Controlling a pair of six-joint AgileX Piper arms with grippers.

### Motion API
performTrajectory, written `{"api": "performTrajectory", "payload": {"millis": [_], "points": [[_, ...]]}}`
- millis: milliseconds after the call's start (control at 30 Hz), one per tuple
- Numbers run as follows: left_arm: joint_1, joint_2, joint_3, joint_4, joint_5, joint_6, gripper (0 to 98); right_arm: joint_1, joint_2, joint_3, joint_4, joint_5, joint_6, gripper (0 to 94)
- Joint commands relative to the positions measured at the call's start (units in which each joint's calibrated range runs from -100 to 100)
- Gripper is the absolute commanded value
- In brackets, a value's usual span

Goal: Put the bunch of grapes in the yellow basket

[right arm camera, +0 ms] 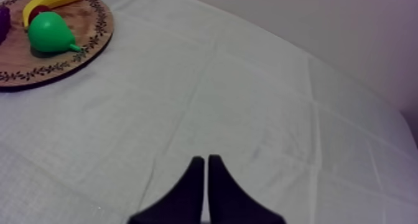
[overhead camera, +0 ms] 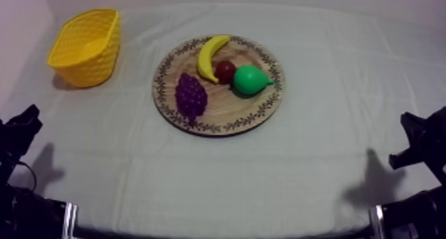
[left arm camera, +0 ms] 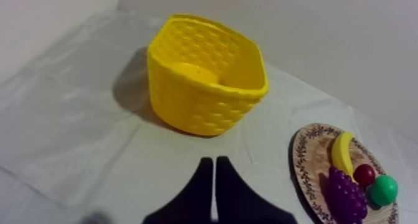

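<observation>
A purple bunch of grapes lies on the front left part of the round wooden board, also seen from the left wrist as grapes on the board. The yellow basket stands empty at the far left of the table; the left wrist looks straight at the basket. My left gripper is held above the table at the left, fingers together as a narrow wedge. My right gripper rests low at the right, likewise shut over bare cloth.
On the board also lie a banana, a small red fruit and a green pear. From the right wrist the pear and board lie far off. Open cloth surrounds the board.
</observation>
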Motion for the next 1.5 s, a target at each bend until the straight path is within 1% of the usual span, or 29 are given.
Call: {"api": "performTrajectory", "payload": {"millis": [0, 433, 633, 833, 900, 1067, 1200, 1333, 1467], "points": [[0.0, 0.0, 0.0, 0.01, 0.0, 0.0, 0.0, 0.0, 0.0, 0.0, 0.0, 0.0, 0.0, 0.3], [0.3, 0.0, 0.1, 0.01, 0.0, -0.1, 0.0, 0.0, 0.0, 0.0, 0.0, 0.0, 0.0, 0.3], [4.6, -0.2, 0.1, 0.05, 0.2, -0.6, 0.0, 0.0, 0.0, 0.0, 0.0, 0.0, 0.0, 0.3], [9.3, -0.2, -1.0, 0.17, 3.3, -3.6, 0.0, 0.0, 0.0, 0.0, 0.0, 0.0, 0.0, 0.3], [10.5, 1.0, -1.1, 0.53, 3.1, -4.6, 0.0, 0.0, 0.0, 0.0, 0.0, 0.0, 0.0, 0.3], [12.5, 9.2, -2.5, 2.74, 0.4, -7.4, 0.0, 0.0, 0.0, 0.0, 0.0, 0.0, 0.0, 0.3], [14.5, 18.5, -6.8, 3.3, 0.0, -8.2, 0.0, 0.0, 0.0, 0.0, 0.0, 0.0, 0.0, 0.3], [16.5, 28.9, -14.0, 3.44, 2.0, -8.2, 0.0, 0.0, 0.0, 0.0, 0.0, 0.0, 0.0, 0.3], [18.1, 39.1, -23.2, 4.01, 6.6, -8.7, 0.0, 0.0, 0.0, 0.0, 0.0, 0.0, 0.0, 0.3]]}}
